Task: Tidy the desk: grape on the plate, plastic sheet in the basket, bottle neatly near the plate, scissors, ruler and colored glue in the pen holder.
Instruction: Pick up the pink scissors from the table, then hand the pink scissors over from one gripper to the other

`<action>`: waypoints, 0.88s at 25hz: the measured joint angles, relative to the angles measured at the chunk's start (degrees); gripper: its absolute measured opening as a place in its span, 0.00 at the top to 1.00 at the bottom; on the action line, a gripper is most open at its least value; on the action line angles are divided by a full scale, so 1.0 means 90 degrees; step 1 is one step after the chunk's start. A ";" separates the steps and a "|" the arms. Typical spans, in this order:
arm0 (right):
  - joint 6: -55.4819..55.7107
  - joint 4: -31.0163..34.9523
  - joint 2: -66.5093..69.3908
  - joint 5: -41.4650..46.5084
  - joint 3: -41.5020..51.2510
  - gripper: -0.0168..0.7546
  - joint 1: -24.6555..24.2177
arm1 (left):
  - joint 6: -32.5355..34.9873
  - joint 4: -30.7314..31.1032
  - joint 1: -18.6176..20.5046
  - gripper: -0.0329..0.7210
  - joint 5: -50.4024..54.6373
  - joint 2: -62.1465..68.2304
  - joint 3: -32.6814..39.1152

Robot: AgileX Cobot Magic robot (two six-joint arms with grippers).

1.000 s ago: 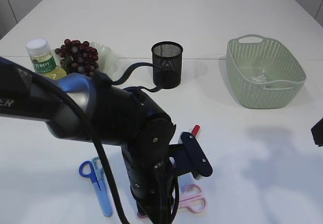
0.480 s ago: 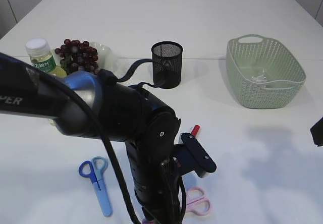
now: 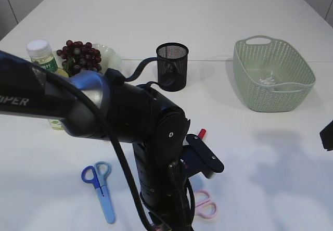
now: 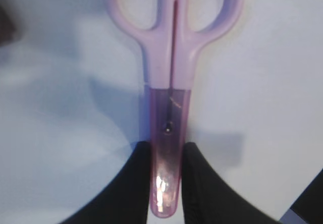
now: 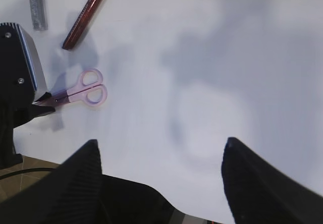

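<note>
surface: white matte table point(image 3: 270, 153) | far left: green-labelled bottle point(image 3: 42, 55), grapes on pale plate point(image 3: 109, 54) | far centre: black mesh pen holder point(image 3: 172, 66) | far right: green woven basket point(image 3: 273, 75) | near left: blue scissors point(image 3: 100, 187) | near centre: pink scissors point(image 4: 170, 82), red glue pen point(image 5: 86, 14), grey ruler point(image 5: 36, 4)

Clearance, desk front: left arm point(image 3: 130, 137) fills the near centre, masking the pink scissors point(image 3: 204, 206) and red glue stick point(image 3: 201, 133). Blue scissors point(image 3: 100, 187) lie beside it, unobstructed. Open tabletop between pen holder point(image 3: 172, 66) and basket point(image 3: 273, 74). Bottle point(image 3: 42, 58) and grapes point(image 3: 80, 58) crowd the far-left corner.
</note>
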 joint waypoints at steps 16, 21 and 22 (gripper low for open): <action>0.0000 0.0051 0.0000 -0.0004 0.0000 0.23 0.0000 | -0.0489 0.0226 0.0000 0.81 0.0259 -0.0361 0.0000; -0.0013 0.0191 0.0091 -0.0143 0.0000 0.23 0.0000 | -0.0619 0.0254 0.0015 0.81 0.0301 -0.0459 -0.0063; -0.0071 0.0238 0.0144 -0.0158 0.0000 0.23 0.0000 | -0.0638 0.0254 0.0030 0.81 0.0301 -0.0489 -0.0103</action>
